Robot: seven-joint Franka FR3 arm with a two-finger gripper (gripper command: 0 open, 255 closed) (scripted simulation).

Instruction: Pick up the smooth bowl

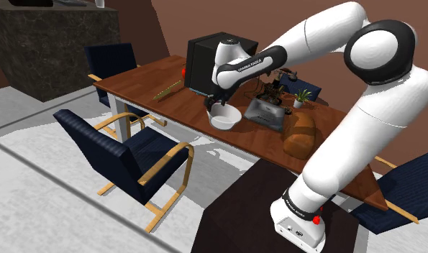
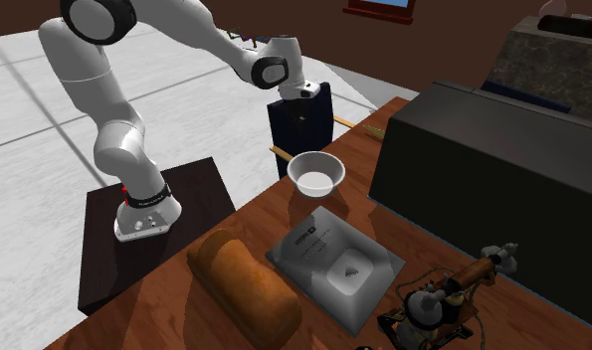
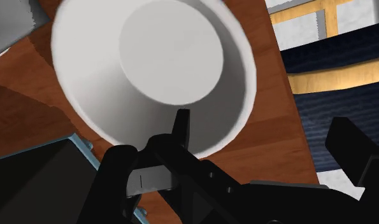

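Tool (image 3: 263, 122) fingers stand apart, above the rim of the bowl (image 3: 156, 70): one fingertip (image 3: 181, 121) hangs over the bowl and the other hangs outside it, towards a blue chair (image 3: 337, 60) past the edge of the desk (image 3: 277, 143). Neither finger clamps the rim, and whether the inner one touches the bowl's wall cannot be told. The bowl is white, smooth and upright, and it rests on the wooden desk just beside the black box (image 2: 483, 139), near the box's corner and close to the desk edge. A grey slab (image 2: 333, 261) lies flat on the desk, farther from the box's corner than the bowl is. A brown loaf (image 2: 246, 288) lies beyond the slab, well apart from the box. The white arm (image 1: 313, 43) reaches in over the desk and bends down to the bowl in front of the box.
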